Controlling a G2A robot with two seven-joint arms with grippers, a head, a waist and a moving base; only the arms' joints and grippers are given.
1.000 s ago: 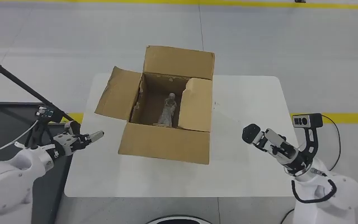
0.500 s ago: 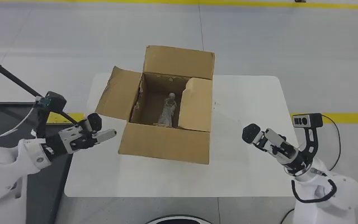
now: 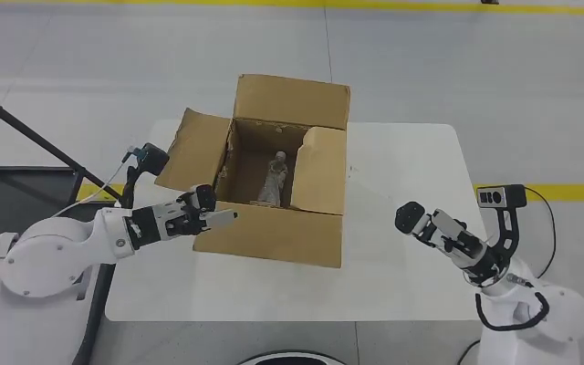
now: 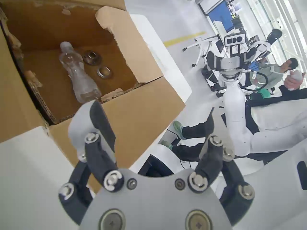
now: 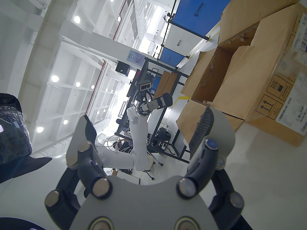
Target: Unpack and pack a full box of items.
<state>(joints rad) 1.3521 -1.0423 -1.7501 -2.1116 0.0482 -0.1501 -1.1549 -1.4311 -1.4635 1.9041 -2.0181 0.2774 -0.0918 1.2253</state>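
Note:
An open cardboard box (image 3: 269, 233) stands on the white table (image 3: 392, 274), its flaps spread. A clear plastic bottle (image 3: 274, 178) (image 4: 78, 80) lies inside it beside two metal rings (image 4: 92, 57) (image 4: 104, 71). My left gripper (image 3: 219, 217) (image 4: 153, 118) is open at the box's near left corner, just over the rim, with nothing between its fingers. My right gripper (image 3: 408, 219) (image 5: 146, 130) is open above the table's right side, well apart from the box (image 5: 242, 82), and holds nothing.
The box's left flap (image 3: 192, 151) spreads out toward the table's left edge, farther back than my left arm. One inner flap (image 3: 319, 169) slopes over the right half of the opening. Bare table lies right of and in front of the box.
My left arm has swung in from beyond the table's left edge to the box's near left corner. The right arm has not moved.

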